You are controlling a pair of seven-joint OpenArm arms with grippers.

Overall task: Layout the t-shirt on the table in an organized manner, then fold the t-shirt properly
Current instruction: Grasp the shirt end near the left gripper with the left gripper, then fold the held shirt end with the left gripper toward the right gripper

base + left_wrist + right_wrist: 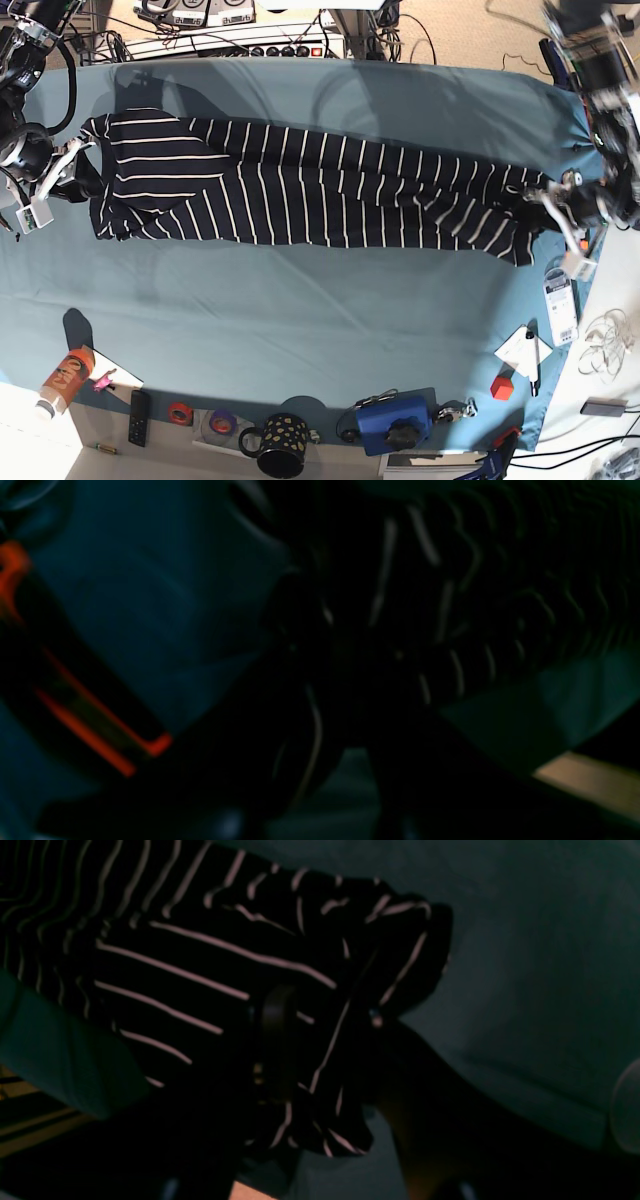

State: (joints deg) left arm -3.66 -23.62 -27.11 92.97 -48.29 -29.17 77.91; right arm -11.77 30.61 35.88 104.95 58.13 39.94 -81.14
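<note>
T-shirt (300,190): dark navy, near black, thin white stripes. Stretched out long and narrow across the far half of the table (300,300), running side to side in the base view. One end is broad and bunched, its stripes running crosswise to those of the middle part; the other end tapers to a wrinkled point. Fabric is rumpled and folded over itself along its length, not spread flat.

Table: plain teal cloth, wide, bare in front of the shirt.

Right gripper (72,168): at the broad end. In the right wrist view, striped cloth lies below the dark fingers (275,1040); jaws part open above the t-shirt, not gripping it.

Left gripper (548,205): at the tapered end, touching the fabric. The left wrist view is dark and blurred; striped cloth lies close in front, but whether the jaws are closed cannot be told.
</note>
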